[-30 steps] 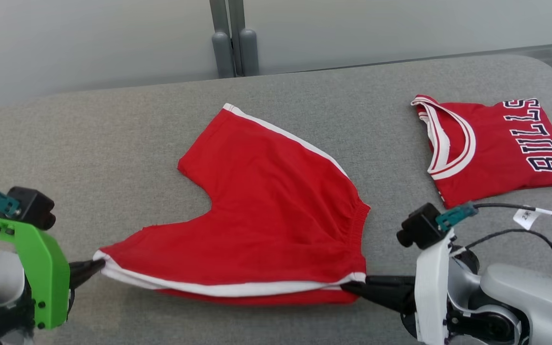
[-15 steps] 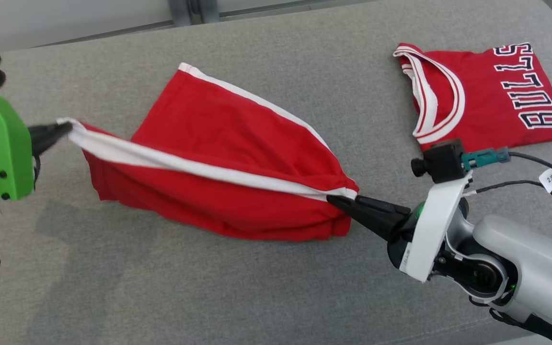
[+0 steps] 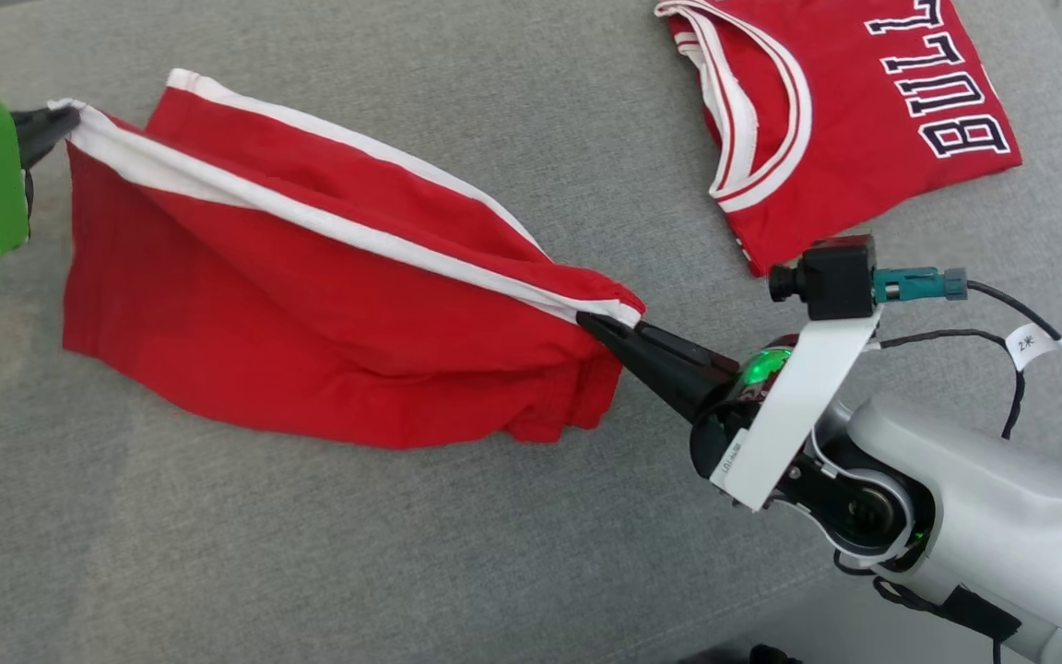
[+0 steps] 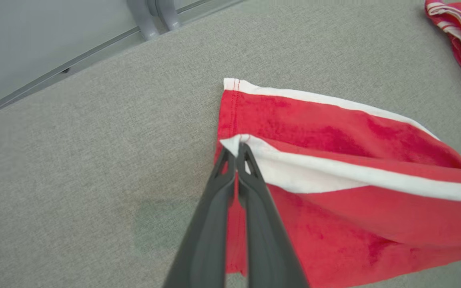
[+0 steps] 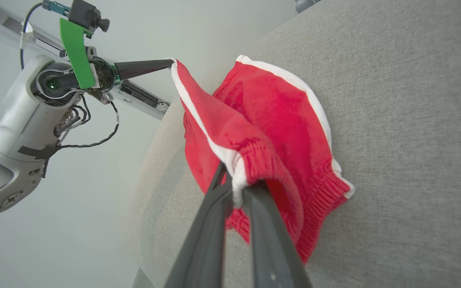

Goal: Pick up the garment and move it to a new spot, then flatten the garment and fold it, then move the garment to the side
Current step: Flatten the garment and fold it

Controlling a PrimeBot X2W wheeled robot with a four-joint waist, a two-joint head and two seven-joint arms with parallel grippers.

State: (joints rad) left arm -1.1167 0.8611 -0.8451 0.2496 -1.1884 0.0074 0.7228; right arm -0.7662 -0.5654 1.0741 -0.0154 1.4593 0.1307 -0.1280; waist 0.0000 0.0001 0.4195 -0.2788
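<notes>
One pair of red shorts [image 3: 310,304], striped edge stretched taut above one grey padded surface [image 3: 310,553], one folded red jersey [image 3: 826,120] far right, two grippers, left gripper [image 3: 65,120] clenched on hem corner, right gripper [image 3: 591,323] pinching waistband, forearm slanting from lower right.

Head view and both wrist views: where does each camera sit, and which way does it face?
Head view: on the head, looking down at red shorts and jersey; both arms' jaws show.
Left wrist view: on that wrist, along its shut jaws at the hem.
Right wrist view: same, at the waistband, left arm beyond.
Head and left wrist views share the jersey.
</notes>
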